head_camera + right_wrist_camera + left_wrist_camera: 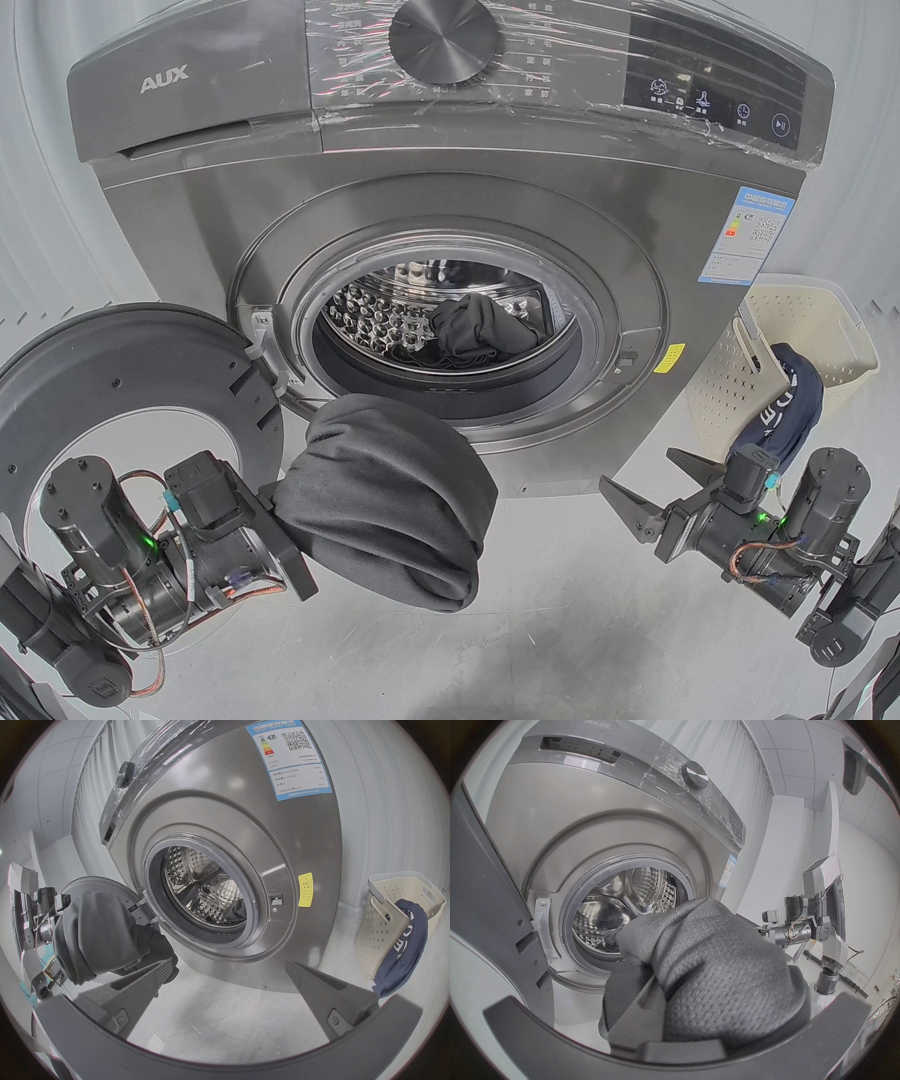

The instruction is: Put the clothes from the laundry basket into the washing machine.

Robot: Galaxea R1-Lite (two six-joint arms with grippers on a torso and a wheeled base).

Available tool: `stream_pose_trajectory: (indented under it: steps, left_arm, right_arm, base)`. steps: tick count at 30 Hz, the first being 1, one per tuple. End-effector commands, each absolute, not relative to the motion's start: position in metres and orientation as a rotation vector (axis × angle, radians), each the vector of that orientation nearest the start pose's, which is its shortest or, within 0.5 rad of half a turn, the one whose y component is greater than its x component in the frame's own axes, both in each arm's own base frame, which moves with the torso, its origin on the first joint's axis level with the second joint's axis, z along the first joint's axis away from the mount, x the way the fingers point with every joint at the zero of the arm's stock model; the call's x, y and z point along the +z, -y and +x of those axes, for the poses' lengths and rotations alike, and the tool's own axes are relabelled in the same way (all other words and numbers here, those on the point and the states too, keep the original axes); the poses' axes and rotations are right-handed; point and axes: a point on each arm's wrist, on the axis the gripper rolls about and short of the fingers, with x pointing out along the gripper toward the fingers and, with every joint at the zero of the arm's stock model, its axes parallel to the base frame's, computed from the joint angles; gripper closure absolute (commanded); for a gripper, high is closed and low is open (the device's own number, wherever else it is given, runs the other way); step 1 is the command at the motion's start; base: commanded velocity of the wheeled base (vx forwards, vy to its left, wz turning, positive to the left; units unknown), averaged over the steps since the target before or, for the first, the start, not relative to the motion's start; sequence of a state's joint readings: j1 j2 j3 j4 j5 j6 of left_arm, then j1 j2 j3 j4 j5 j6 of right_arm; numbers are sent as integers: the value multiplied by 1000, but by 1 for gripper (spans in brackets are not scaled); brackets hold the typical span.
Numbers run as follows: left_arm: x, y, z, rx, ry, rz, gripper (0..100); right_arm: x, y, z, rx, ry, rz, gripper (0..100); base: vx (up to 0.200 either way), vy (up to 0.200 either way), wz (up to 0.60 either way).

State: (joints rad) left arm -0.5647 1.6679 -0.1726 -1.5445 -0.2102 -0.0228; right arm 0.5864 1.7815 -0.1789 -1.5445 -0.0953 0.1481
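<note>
**Inventory, laundry stn.**

1. Washing machine [450, 187]: grey front-loader on floor. Door [122, 366] swung wide open to robot's left; drum [375, 314] exposed.
2. Black garment [478, 328]: crumpled inside drum, toward its right side.
3. Grey garment [389, 497]: bunched, off the floor, in front of & just below door opening, outside drum. Gripped by left claw [277, 530], which is closed on it; cloth covers the fingers.
4. Right claw [661, 487]: jaws spread wide, nothing in it; low, near machine's front right corner.
5. Laundry basket [825, 328]: cream, perforated, on floor right of machine. Navy garment [783, 403] w/ white lettering draped over its near rim, hanging outside.
</note>
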Motion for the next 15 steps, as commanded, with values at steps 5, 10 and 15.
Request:
stream_pose_trajectory:
  steps: [5, 10, 15]
  left_arm:
    - [124, 125, 186, -779, -6, -15, 100]
    - [125, 126, 187, -781, 0, -16, 100]
    - [122, 127, 188, -787, -15, -16, 100]
  right_arm:
    - [109, -131, 196, 497, -99, 125, 0]
    - [110, -133, 195, 504, -92, 126, 0]
    - [110, -135, 193, 516, -97, 125, 0]
  base:
    - [120, 0, 0]
    - [40, 0, 0]
    - [200, 0, 0]
